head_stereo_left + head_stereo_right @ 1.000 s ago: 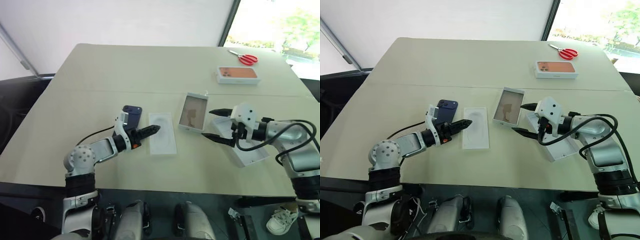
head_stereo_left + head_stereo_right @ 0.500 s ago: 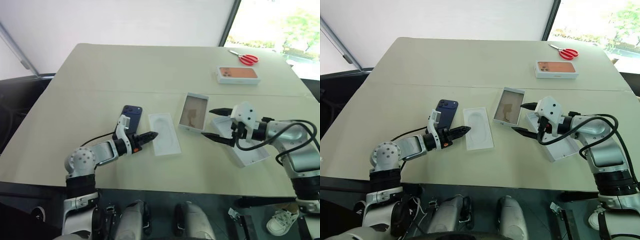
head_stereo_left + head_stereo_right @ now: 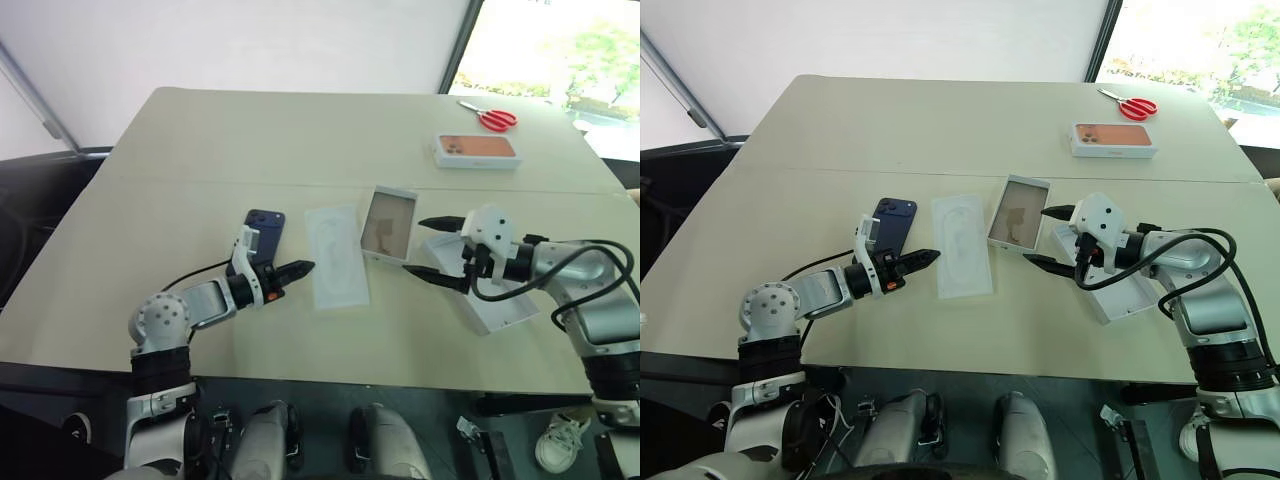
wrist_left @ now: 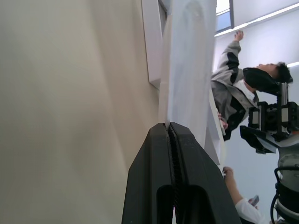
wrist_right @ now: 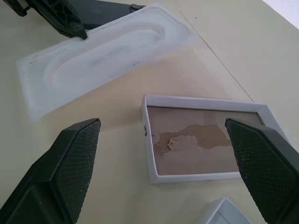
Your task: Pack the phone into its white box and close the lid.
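Observation:
The dark navy phone [image 3: 263,228] lies flat on the table, just behind my left gripper [image 3: 303,268]. That gripper is shut, and its tips sit at the near left edge of a flat white insert card [image 3: 335,256]; in the left wrist view the card [image 4: 187,70] begins right past the closed fingers [image 4: 154,177]. The white box [image 3: 388,222], brown floor up, lies to the right of the card with a gap between them. My right gripper [image 3: 414,247] hovers open by the box's right side. Below its wrist the lid [image 3: 492,303] lies with its inside up.
A box with an orange phone picture [image 3: 476,149] and red scissors [image 3: 487,116] lie at the far right of the table [image 3: 200,140]. A person [image 4: 233,88] stands in the background of the left wrist view.
My left gripper has gone from open to shut. The insert card has slid right and turned, and is now near the white box but clear of it. The right arm has kept still.

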Robot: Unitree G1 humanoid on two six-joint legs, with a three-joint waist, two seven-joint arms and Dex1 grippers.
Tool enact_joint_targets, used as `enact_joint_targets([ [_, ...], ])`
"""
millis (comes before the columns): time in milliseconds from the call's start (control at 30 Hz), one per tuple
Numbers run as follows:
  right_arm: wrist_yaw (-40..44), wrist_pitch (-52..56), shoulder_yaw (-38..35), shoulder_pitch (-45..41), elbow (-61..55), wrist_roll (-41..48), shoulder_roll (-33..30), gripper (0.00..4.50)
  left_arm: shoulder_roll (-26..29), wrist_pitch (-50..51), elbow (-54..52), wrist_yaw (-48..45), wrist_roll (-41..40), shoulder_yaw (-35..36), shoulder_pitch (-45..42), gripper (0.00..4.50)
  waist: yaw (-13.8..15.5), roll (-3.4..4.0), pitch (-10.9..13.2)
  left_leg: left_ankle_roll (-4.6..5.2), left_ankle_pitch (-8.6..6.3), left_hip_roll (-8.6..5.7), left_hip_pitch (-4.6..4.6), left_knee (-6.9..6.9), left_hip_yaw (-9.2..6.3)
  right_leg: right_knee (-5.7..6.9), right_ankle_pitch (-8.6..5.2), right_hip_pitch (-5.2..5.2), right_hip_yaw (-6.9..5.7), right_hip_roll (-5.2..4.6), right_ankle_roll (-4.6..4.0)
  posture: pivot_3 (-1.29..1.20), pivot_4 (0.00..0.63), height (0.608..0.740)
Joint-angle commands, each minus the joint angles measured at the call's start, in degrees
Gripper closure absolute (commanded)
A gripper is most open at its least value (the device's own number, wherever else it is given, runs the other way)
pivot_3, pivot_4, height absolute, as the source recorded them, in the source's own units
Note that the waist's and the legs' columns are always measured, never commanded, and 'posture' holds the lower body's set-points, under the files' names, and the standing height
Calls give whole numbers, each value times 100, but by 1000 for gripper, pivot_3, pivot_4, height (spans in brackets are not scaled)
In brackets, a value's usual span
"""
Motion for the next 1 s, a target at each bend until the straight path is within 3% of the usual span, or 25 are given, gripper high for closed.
enact_joint_targets([
  [33,-26,-108,-132,-32,-144,14,-10,0,40,-84,13,92,-72,179,33,4448,-1,0,0,0,0,0,0,0,0,0,0,0,0,0,0,0,150,738],
  [367,-41,-107,-76,-107,-75,8,53,0,-49,-170,192,449,-435,579,-120,4448,-7,0,0,0,0,1,0,0,-2,0,0,-1,0,1,0,0,150,738],
  [533,-92,15,309,-93,-115,-98,328,0,342,-136,272,575,-723,972,-367,4448,-21,-6,3,0,0,2,-2,-1,-2,0,0,-4,-2,2,0,0,150,738],
  [667,-491,398,514,-676,447,-233,903,0,946,-137,221,321,-573,835,-438,4448,-104,-6,4,-4,2,4,-3,-2,-2,2,0,-6,-2,5,0,0,150,738],
  [1000,-154,49,1103,-1177,1622,-752,1256,0,1034,-159,110,510,-863,977,-458,4448,-136,-10,4,-4,3,-3,-8,-5,-6,-1,1,-5,-10,-1,1,0,150,738],
])
